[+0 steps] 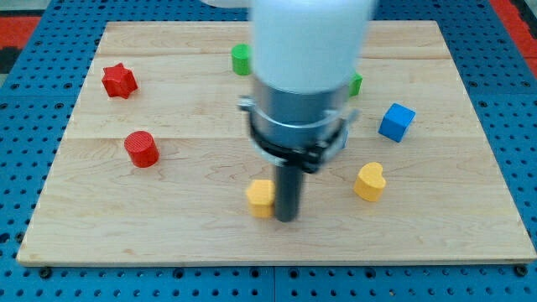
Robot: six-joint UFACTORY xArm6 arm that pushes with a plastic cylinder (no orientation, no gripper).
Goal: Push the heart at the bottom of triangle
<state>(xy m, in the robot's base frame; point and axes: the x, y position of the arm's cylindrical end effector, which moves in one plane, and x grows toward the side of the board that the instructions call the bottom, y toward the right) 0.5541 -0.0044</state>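
A light wooden board made of long planks fills most of the view, with 4 rounded corners and pale grain lines running from the view's left to the view's right. Under it lies a blue pegboard with rows of small holes, visible on all sides. At the view's top, both corners show a red surface. The light is even and soft.

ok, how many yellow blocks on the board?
2. A yellow block sits just left of my tip, partly hidden by the rod; the yellow heart lies to the tip's right. The arm may hide more.
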